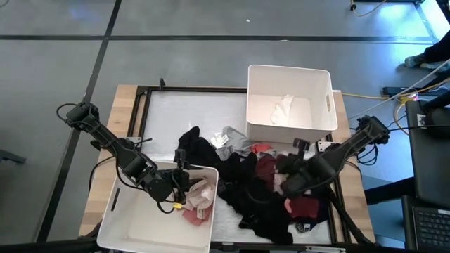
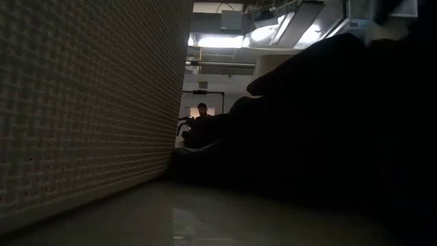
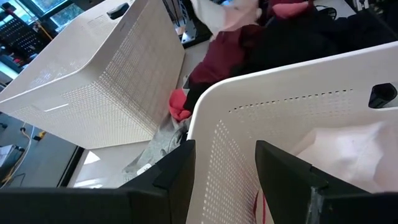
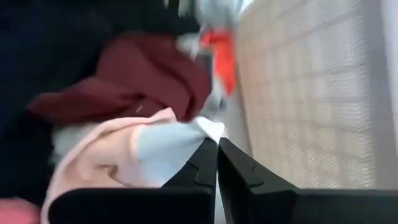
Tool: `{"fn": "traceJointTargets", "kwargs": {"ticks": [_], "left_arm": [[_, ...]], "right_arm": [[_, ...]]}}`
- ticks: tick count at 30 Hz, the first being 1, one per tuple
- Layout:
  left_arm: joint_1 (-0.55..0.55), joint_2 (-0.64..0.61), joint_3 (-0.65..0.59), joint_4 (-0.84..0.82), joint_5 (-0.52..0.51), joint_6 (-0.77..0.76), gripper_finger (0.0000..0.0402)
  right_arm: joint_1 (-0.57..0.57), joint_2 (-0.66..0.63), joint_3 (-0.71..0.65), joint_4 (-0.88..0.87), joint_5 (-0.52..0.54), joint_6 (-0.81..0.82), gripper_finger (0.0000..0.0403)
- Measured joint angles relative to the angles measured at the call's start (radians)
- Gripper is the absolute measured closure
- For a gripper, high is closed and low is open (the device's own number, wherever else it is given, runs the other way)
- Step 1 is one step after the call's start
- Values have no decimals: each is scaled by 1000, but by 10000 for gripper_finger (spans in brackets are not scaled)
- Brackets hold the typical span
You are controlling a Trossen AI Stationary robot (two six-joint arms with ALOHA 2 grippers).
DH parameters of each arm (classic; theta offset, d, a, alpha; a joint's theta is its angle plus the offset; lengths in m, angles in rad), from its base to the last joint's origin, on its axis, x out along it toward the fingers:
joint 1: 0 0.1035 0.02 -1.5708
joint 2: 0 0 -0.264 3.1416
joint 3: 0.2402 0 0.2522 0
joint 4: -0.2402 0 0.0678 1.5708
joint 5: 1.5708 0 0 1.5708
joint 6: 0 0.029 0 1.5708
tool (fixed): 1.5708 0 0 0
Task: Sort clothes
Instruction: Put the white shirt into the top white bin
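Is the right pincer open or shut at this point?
Shut. In the right wrist view the right pincer has its two fingers pressed together at the tips, against a pale pink garment; whether fabric is pinched, cannot tell.

grey tiled floor (image 1: 211,21), bright ceiling lights (image 2: 218,41)

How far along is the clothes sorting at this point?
Early. Done: one white garment lies in the far bin, and pinkish pieces in the near bin. In hand: the right gripper is shut in the pile beside pink fabric. The left gripper is open over the near bin. Most clothes remain.
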Motion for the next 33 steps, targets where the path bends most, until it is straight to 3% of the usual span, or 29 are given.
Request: {"fn": "traceJointTargets", "kwargs": {"ticks": [11, 15, 17, 21, 23, 25, 30, 33], "left_arm": [[0, 0, 0, -8, 0, 0, 245], [0, 0, 0, -12, 0, 0, 245], [0, 0, 0, -13, 0, 0, 245], [0, 0, 0, -14, 0, 0, 245], [0, 0, 0, -14, 0, -1, 245], [0, 0, 0, -14, 0, -4, 245], [0, 0, 0, -15, 0, -6, 245], [0, 0, 0, -15, 0, -5, 245]], "right_arm": [[-98, -82, 147, 0, 343, -119, 398], [-106, -90, 174, 75, 454, -257, 398], [-106, -89, 174, 176, 422, -365, 395], [-106, -75, 174, 345, 211, -574, 395], [-105, -65, 173, 377, 188, -646, 396], [-105, -60, 173, 383, 268, -660, 398], [-107, -61, 173, 375, 660, -712, 394], [-106, -62, 173, 425, 787, -810, 392]]}}
